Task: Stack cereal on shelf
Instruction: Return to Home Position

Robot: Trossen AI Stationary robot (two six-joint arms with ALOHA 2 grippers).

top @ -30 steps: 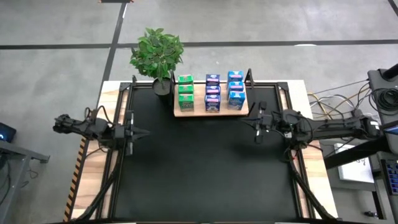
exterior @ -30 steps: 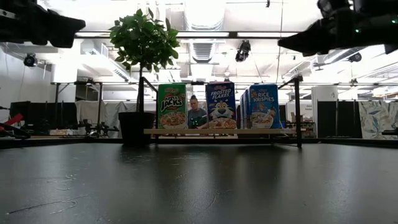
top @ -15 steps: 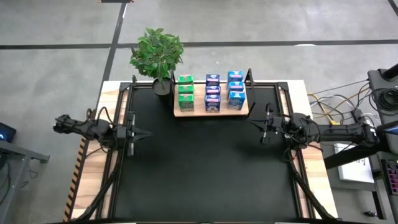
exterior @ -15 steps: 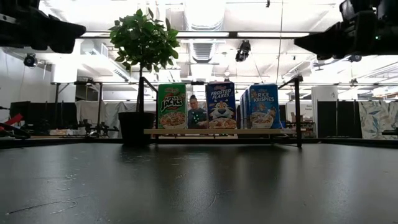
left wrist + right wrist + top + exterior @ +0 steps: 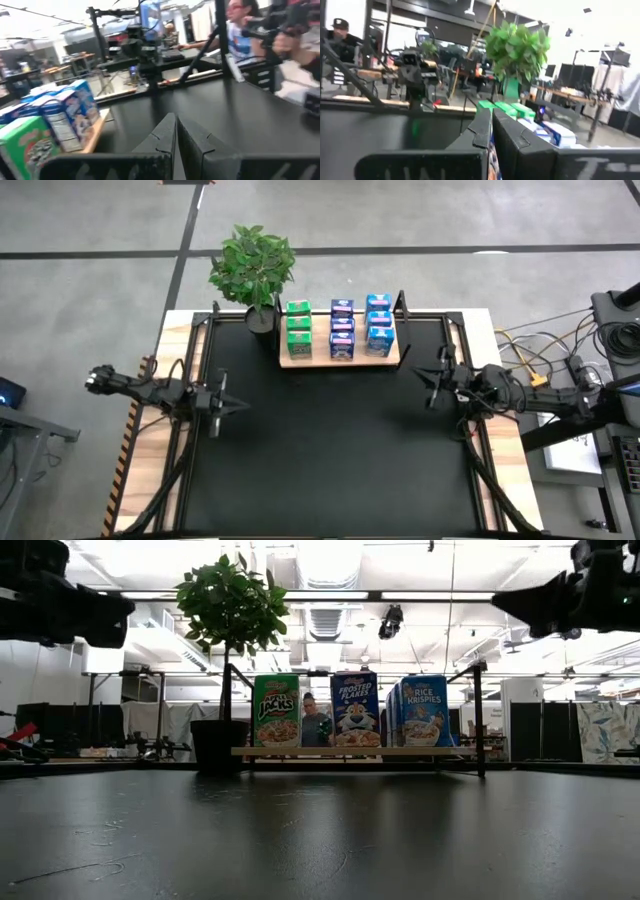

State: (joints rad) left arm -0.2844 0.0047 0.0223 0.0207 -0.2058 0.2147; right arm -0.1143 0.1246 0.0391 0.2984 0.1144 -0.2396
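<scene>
Three short rows of small rectangular cereal cartons (image 5: 341,328), one green, one dark blue and one light blue, stand upright on the pale flat wooden shelf board (image 5: 320,361) at the far edge of the large black mat (image 5: 330,450), just beside a leafy green potted plant (image 5: 254,262). Left end effector (image 5: 236,405) hovers over the mat's left side, fingers pressed together and holding nothing. Right end effector (image 5: 424,374) hangs near the mat's right edge, apart from the shelf, fingers likewise closed and empty.
</scene>
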